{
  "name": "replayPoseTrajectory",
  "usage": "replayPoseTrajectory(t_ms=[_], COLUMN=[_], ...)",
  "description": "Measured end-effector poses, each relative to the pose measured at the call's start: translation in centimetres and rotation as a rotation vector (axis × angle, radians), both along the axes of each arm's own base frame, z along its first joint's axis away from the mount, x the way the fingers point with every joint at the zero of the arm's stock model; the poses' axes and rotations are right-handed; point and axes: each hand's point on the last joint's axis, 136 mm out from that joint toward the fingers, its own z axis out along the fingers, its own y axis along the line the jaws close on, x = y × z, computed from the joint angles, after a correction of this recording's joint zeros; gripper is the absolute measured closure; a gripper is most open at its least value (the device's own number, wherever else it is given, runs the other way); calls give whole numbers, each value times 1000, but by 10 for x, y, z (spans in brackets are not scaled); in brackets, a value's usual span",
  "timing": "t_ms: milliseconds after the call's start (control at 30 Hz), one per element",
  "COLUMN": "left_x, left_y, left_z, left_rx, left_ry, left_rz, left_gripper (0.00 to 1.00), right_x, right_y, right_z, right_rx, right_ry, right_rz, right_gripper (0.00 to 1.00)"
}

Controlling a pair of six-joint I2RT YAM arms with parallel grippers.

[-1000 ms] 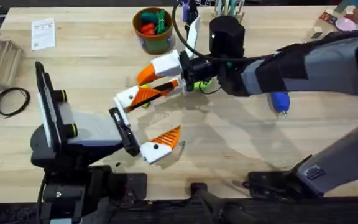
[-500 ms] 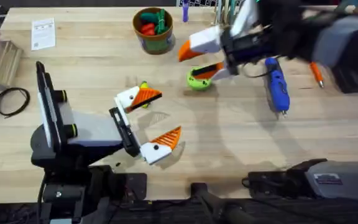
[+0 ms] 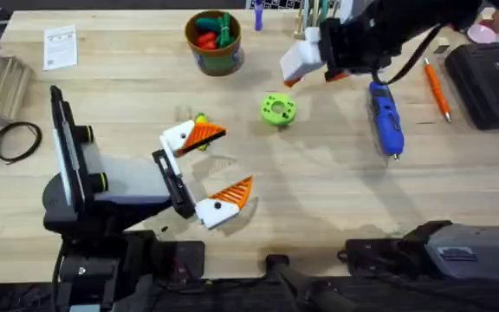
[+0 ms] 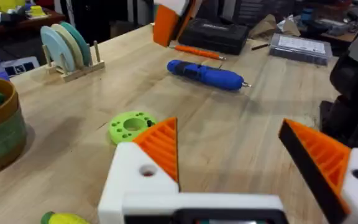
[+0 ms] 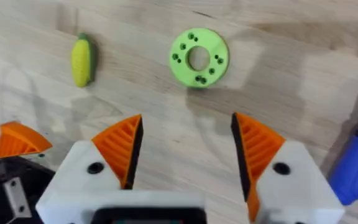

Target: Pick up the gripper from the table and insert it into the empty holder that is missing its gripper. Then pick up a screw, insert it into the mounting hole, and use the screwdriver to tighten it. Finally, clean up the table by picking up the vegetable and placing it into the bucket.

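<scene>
Overhead: right gripper (image 3: 314,65) raised over far bench (image 3: 319,199), between bucket (image 3: 214,41) and blue screwdriver (image 3: 385,119); jaws released, nothing held, both orange pads (image 5: 124,146) fitted. Left gripper (image 3: 208,169) low near bench centre, jaws spread wide, empty. Yellow vegetable (image 5: 82,60) lying on wood just beside left gripper's far finger. Green disc (image 3: 277,109) flat between the two grippers. Thin orange stick (image 3: 436,90) beyond screwdriver.

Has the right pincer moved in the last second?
Yes. The right pincer has pulled back from beside the left pincer, passing over the green disc to the table's far side, near the screwdriver.
</scene>
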Motion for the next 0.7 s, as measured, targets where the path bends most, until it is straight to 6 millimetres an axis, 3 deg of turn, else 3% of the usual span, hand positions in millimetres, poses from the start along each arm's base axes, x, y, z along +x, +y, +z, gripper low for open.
replayPoseTrajectory(t_ms=[167, 400, 700], left_x=[0, 0, 0], left_y=[0, 0, 0], left_z=[0, 0, 0], left_rx=[0, 0, 0], left_ry=[1, 1, 0], left_rz=[0, 0, 0], left_gripper=[15, 15, 15], right_x=[7, 11, 18], right_y=[10, 22, 20], right_z=[-7, -52, -85], right_rx=[-104, -191, -257], right_ry=[-5, 91, 152], right_rz=[36, 49, 26], right_gripper=[194, 196, 208])
